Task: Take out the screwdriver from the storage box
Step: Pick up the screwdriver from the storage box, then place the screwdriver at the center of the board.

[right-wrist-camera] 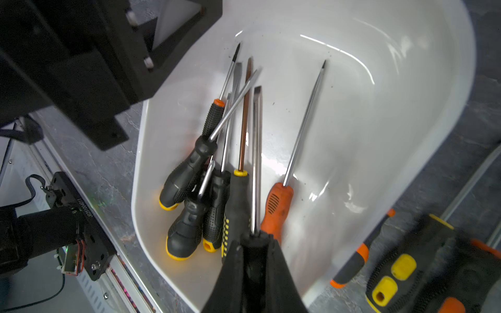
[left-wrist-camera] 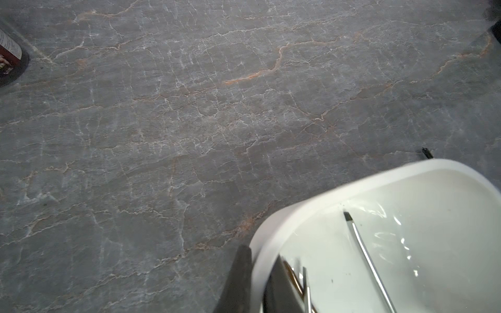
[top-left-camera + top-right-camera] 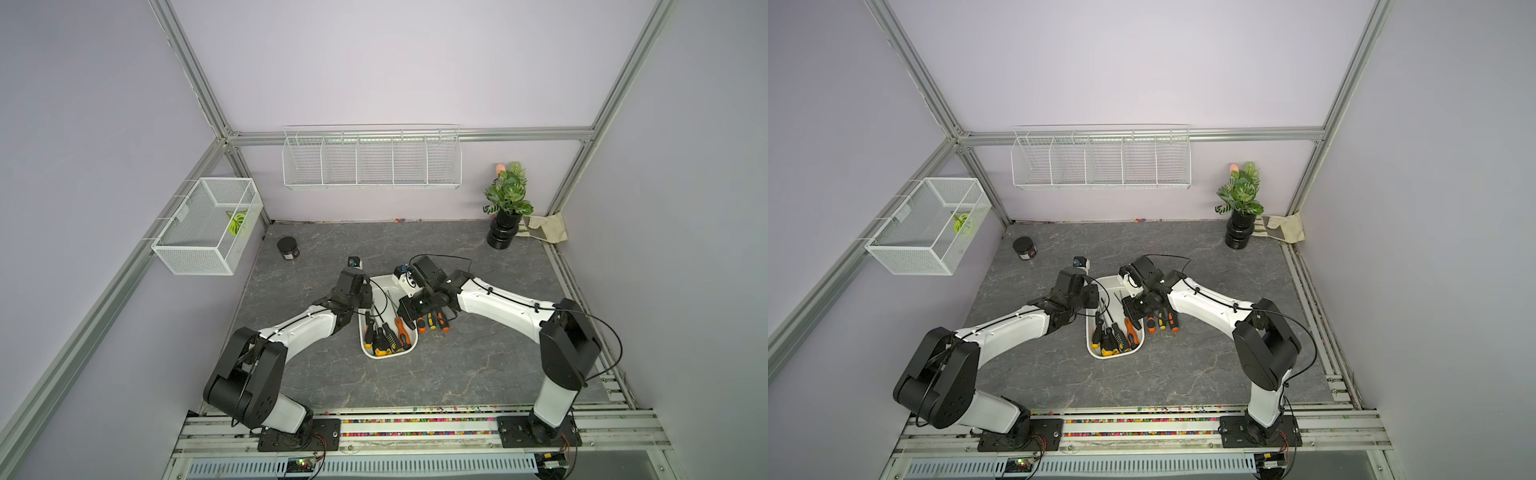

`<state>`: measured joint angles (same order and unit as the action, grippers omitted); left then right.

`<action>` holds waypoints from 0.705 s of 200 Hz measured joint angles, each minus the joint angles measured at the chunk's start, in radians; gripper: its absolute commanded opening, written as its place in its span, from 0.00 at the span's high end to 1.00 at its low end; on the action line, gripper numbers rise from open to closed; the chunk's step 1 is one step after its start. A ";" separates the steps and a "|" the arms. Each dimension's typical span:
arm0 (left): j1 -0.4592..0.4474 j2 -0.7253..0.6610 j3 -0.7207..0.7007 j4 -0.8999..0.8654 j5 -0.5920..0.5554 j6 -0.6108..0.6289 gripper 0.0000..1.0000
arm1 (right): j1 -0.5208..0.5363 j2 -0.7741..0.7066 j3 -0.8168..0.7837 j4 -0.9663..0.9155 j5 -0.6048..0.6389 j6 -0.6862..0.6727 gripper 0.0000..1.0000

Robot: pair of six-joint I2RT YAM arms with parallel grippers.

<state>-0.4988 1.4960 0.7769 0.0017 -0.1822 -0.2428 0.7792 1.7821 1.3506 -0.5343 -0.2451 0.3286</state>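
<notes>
right gripper clamped on black-handled flat-blade steel screwdriver, over shallow white plastic storage box at centre | left gripper pinching box's left rim | advice: lift straight, clear right wall

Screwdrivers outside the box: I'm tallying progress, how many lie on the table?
3, side by side on the table right of the box: one nearest it, a middle one, an outer one. The right arm may hide more.

Soft, even light from overhead fills the room, leaving only faint shadows on the worktop. Glare streaks the glossy white box. Close up, the right tool and the screwdrivers beside it blur.
</notes>
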 measured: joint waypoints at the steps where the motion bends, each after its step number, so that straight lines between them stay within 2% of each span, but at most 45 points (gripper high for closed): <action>1: 0.000 0.000 0.000 0.000 0.000 0.000 1.00 | -0.002 -0.003 -0.003 0.000 0.000 0.000 1.00; 69: 0.000 0.000 0.000 0.001 0.000 0.000 1.00 | -0.089 -0.138 -0.117 -0.018 0.000 -0.001 1.00; 141: 0.000 0.000 0.000 0.001 0.000 0.000 1.00 | -0.174 -0.250 -0.140 -0.052 -0.015 -0.016 1.00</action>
<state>-0.4988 1.4963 0.7769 0.0025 -0.1818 -0.2432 0.6052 1.5318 1.2102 -0.5865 -0.2600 0.3130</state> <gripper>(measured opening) 0.102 0.134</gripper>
